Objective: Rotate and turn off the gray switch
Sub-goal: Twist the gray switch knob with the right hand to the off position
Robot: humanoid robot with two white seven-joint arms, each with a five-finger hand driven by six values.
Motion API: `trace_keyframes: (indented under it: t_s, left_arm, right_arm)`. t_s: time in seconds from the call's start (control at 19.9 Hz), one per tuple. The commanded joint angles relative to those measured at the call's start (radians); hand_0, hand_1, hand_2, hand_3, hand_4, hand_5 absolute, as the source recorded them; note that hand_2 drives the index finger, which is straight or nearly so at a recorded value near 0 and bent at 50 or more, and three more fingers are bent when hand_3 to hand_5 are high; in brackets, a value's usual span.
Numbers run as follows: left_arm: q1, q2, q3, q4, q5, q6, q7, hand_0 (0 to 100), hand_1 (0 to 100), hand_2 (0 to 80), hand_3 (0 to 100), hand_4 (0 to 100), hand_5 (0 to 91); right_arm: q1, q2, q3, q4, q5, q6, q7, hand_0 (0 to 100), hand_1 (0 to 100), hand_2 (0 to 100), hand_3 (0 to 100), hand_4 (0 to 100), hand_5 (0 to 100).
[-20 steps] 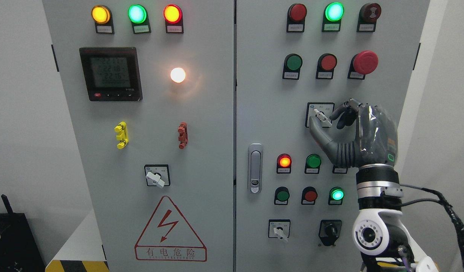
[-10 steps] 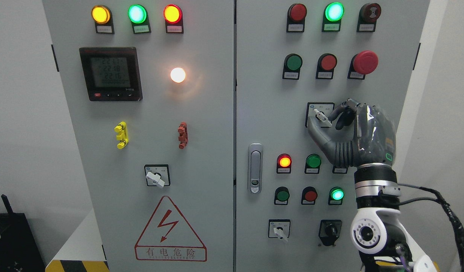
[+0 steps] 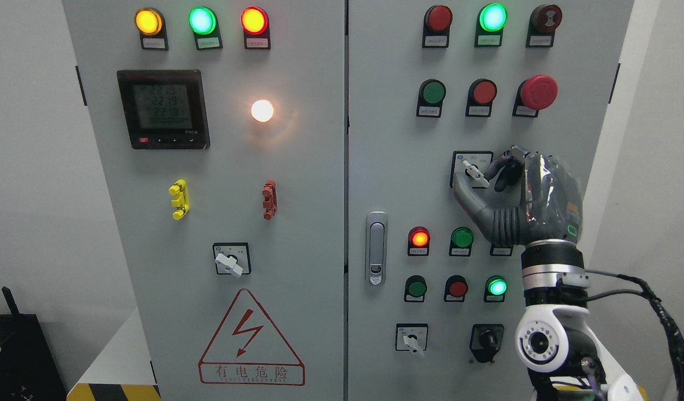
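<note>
The gray rotary switch [image 3: 475, 173] sits on a small square plate [image 3: 463, 157] in the middle of the right cabinet door. Its pale handle is tilted, upper end to the left and lower end to the right. My right hand [image 3: 477, 177] comes up from the lower right and pinches the handle. The thumb [image 3: 463, 192] lies below and to its left, and a curled finger [image 3: 496, 165] is on its upper right. A small part of the plate is hidden behind the hand. My left hand does not show.
Around the switch are a red mushroom button [image 3: 538, 92], red and green push buttons [image 3: 483, 92] and lit lamps [image 3: 419, 238]. A door latch [image 3: 376, 248] is to the left. Similar gray switches [image 3: 229, 262] [image 3: 413, 341] and a black one [image 3: 487, 339] sit lower on the panel.
My right arm and wrist have shifted slightly left and up. The hand stays pinched on the handle, whose tilt looks nearly the same.
</note>
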Motion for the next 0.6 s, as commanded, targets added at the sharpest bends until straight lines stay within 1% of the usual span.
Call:
trace_keyframes:
  t_s: [0.0,0.3,0.4,0.55]
  left_arm:
    - [0.0,0.0,0.032,0.023,-0.008,0.001,0.0,12,39,0.0,0,0,0.0]
    - [0.0,0.0,0.032,0.023,-0.008,0.001,0.0,12,39,0.0,0,0,0.0]
    - [0.0,0.0,0.032,0.023,-0.008,0.001,0.0,12,39,0.0,0,0,0.0]
    - [0.0,0.0,0.032,0.023,-0.008,-0.001,0.001,12,39,0.0,0,0,0.0]
  right_arm:
    - [-0.002,0.0,0.003,0.005,-0.001,0.001,0.0,20,49,65,85,78,99]
    - [-0.002,0.0,0.009,0.008,-0.001,0.001,0.0,22,47,66,86,79,99]
    - [-0.004,0.0,0.012,0.008,-0.001,0.002,0.0,24,48,66,87,79,99]
    - [-0.007,0.0,0.017,0.011,-0.001,0.01,0.0,29,48,67,87,79,99]
